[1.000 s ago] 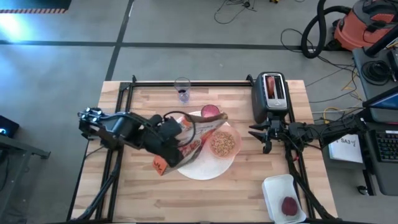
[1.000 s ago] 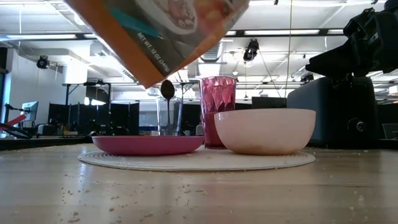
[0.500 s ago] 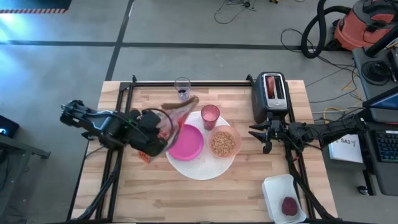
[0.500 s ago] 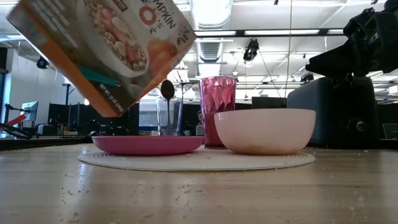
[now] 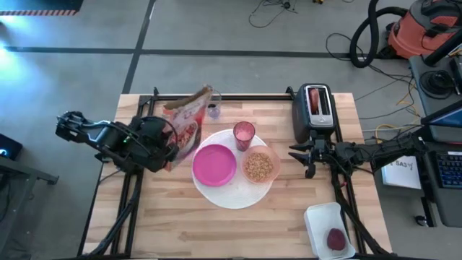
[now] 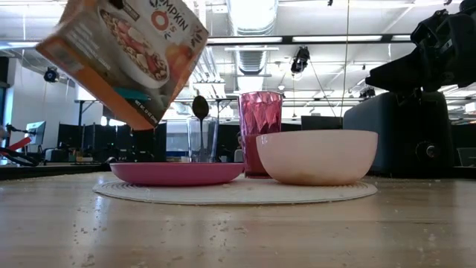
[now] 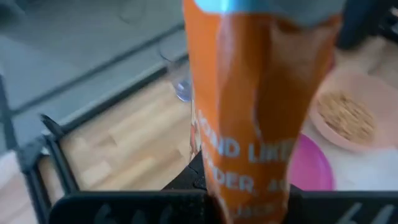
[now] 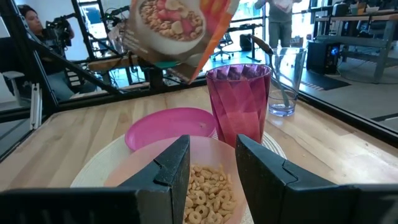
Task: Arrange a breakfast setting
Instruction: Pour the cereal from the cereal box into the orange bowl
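We take the big white round disc (image 5: 232, 196) as our landmark. On it sit the magenta plate (image 5: 214, 165), the translucent pink bowl (image 5: 260, 165) filled with cereal rings, and the faceted pink tumbler (image 5: 244, 133) at its far edge. Our left gripper (image 5: 163, 146) is clamped on the orange cardboard cereal box (image 5: 184, 126), held tilted in the air just off the disc's left edge. Beyond the disc's far-left edge stands a clear drinking glass (image 5: 211, 105) with a spoon (image 6: 200, 108) in it. Our right gripper (image 5: 308, 157) waits to the right of the disc with its fingers apart, beside the black toaster (image 5: 315, 110), which holds a slice of bread (image 5: 316, 97). A small dark-red fruit (image 5: 336, 239) lies in a white tray (image 5: 319, 219) near the table's front right corner.

We judge the pouring done; next we should stand the box down clear of the disc, then bring spoon, bread and fruit in.
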`<state>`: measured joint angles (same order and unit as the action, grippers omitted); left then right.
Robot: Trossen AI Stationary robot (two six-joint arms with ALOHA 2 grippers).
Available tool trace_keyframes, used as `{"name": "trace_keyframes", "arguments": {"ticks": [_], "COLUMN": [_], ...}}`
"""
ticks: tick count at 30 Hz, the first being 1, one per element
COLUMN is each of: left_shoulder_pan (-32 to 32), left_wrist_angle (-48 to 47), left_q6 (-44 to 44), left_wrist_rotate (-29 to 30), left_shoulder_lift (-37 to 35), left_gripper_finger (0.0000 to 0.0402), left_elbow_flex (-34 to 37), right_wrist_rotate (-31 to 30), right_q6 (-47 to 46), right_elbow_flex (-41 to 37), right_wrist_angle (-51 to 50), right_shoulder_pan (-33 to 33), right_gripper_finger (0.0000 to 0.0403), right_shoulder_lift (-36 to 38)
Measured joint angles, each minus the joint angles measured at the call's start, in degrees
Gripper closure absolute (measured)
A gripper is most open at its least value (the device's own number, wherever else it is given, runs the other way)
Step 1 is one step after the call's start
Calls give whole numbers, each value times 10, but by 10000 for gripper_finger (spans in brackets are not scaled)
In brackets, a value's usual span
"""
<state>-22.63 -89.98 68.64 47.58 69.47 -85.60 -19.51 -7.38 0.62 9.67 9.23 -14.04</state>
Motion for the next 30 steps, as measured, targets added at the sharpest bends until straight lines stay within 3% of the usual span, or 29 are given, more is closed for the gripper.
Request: {"name": "trace_keyframes", "arguments": {"ticks": [7, 14, 24, 30], "left_shoulder_pan": [8, 39, 103, 149], "left_wrist_angle": [-1, 0, 13, 42], "left_q6": [50, 155, 351, 399], "left_wrist_rotate": [111, 174, 218, 251], "left_shoulder_lift": [-64, -101, -69, -26], "left_gripper_finger": [402, 402, 402, 402], "left_elbow_flex": [104, 227, 379, 436], "right_wrist_rotate": [0, 0, 0, 0], "right_q6": [0, 0, 1, 0], "right_elbow_flex": [0, 0, 0, 0], "right_wrist_angle": [0, 0, 0, 0], "right_shoulder_pan": [0, 0, 0, 0], "right_gripper_finger": [284, 284, 284, 284], "right_shoulder_lift": [0, 0, 0, 0]}}
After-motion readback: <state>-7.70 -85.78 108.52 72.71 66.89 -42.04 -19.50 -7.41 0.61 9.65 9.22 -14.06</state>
